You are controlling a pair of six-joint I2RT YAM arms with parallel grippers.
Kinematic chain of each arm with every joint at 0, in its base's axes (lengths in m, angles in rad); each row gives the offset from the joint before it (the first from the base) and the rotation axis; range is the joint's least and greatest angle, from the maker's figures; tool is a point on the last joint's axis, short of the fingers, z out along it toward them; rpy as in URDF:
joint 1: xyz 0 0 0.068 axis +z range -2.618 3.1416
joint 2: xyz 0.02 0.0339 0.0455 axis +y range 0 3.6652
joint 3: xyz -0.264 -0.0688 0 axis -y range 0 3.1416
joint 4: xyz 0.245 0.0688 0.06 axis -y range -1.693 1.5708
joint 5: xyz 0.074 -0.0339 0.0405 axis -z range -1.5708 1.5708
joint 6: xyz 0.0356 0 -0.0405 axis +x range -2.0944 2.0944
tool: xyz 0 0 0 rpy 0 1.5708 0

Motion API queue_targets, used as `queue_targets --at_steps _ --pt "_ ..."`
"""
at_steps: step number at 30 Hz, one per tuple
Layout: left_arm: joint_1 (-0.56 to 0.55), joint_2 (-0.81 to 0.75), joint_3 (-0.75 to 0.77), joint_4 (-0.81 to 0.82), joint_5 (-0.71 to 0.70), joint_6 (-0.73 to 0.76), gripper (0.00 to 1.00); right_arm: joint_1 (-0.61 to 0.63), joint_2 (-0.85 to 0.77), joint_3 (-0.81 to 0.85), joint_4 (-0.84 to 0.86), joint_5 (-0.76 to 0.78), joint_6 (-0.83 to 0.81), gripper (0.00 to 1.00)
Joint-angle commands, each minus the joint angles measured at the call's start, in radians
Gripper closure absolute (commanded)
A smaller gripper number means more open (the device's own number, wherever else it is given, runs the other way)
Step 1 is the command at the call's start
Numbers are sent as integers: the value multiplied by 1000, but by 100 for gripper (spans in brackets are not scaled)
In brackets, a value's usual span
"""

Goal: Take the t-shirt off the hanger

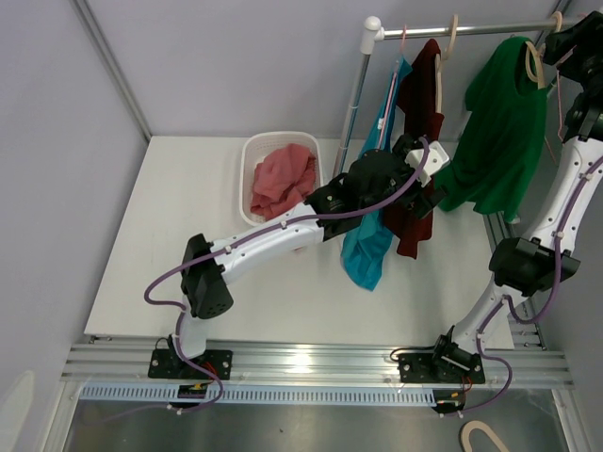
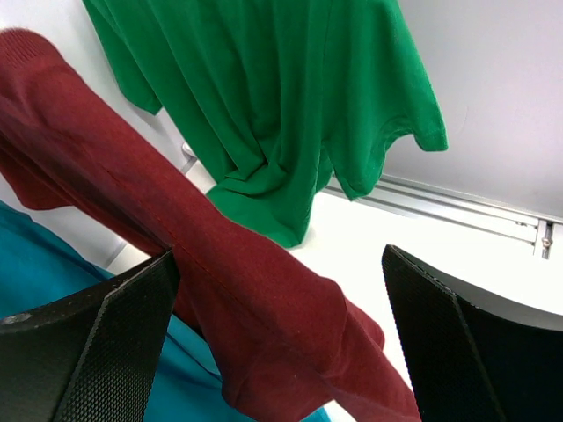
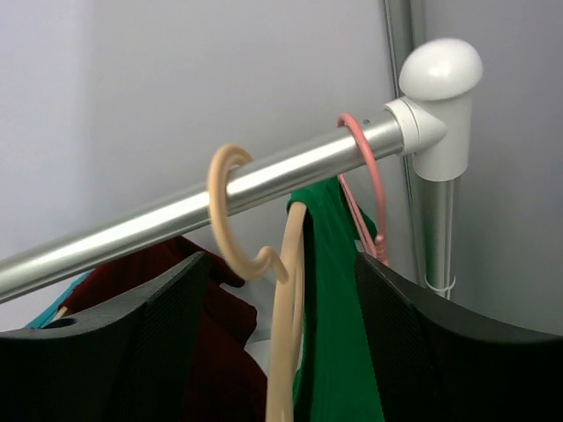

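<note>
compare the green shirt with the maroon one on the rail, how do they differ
The green shirt hangs spread wide at the right end of the rail; the maroon shirt hangs narrow, further left. Maroon shirt cloth lies between the fingers of the open left gripper; the green shirt hangs beyond them. Both hang from the rail.

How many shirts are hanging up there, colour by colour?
Blue shirt: 1
Dark red shirt: 1
Green shirt: 1
Total: 3
</note>
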State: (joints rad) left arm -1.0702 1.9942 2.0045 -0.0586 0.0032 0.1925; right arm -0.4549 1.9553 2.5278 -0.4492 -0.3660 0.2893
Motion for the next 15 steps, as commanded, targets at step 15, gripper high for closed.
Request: queue_targets --at_steps 15 --pt "1 -44 -47 97 1 7 0 -4 51 45 63 -125 53 59"
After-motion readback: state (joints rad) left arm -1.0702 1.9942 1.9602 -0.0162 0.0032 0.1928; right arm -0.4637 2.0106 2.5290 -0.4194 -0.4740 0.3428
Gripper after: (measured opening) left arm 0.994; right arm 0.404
